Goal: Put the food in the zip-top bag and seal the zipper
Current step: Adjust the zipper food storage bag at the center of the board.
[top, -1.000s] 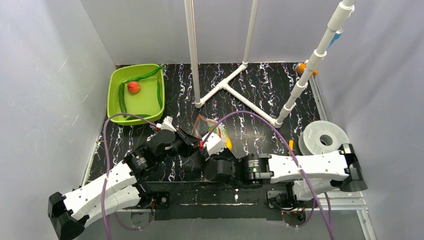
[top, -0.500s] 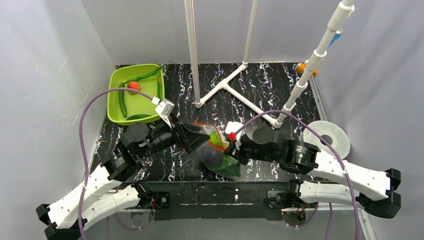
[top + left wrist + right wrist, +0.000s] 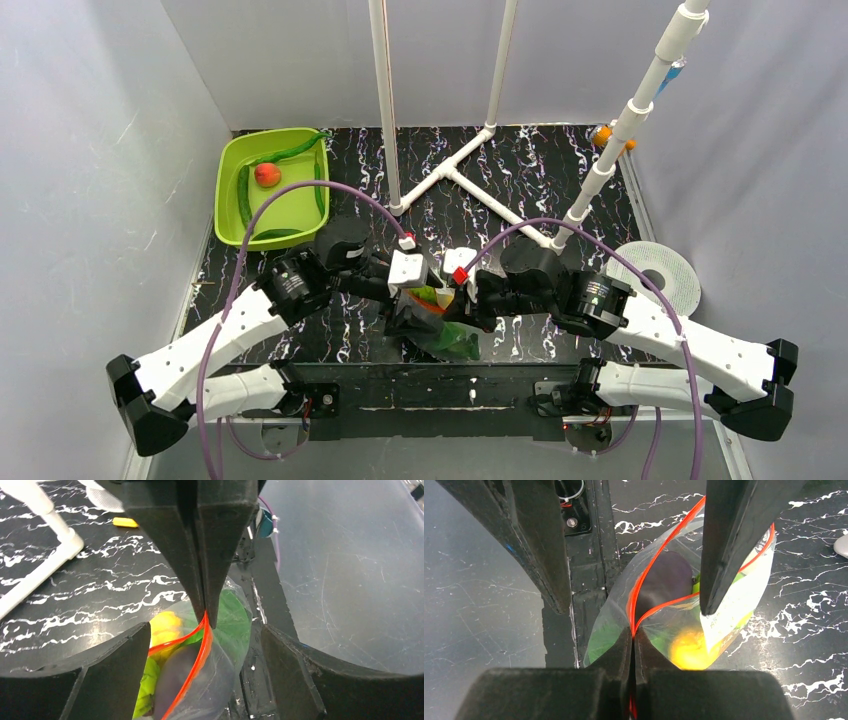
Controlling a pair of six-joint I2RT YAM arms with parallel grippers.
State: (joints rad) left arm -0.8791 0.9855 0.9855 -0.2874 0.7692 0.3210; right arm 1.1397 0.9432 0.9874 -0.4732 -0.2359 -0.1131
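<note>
zip-top bag (image 3: pixel 445 335) bottom nearward, zipper (image 3: pixel 205 642) running left-right

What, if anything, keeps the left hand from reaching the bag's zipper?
Probably nothing, so yes: the open left hand has the zipper between its fingers; the right hand grips it alongside.

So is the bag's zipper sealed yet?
Not sealed. In the right wrist view the zipper splits into two red tracks with a gap over the eggplant; the right fingers pinch only one end.
</note>
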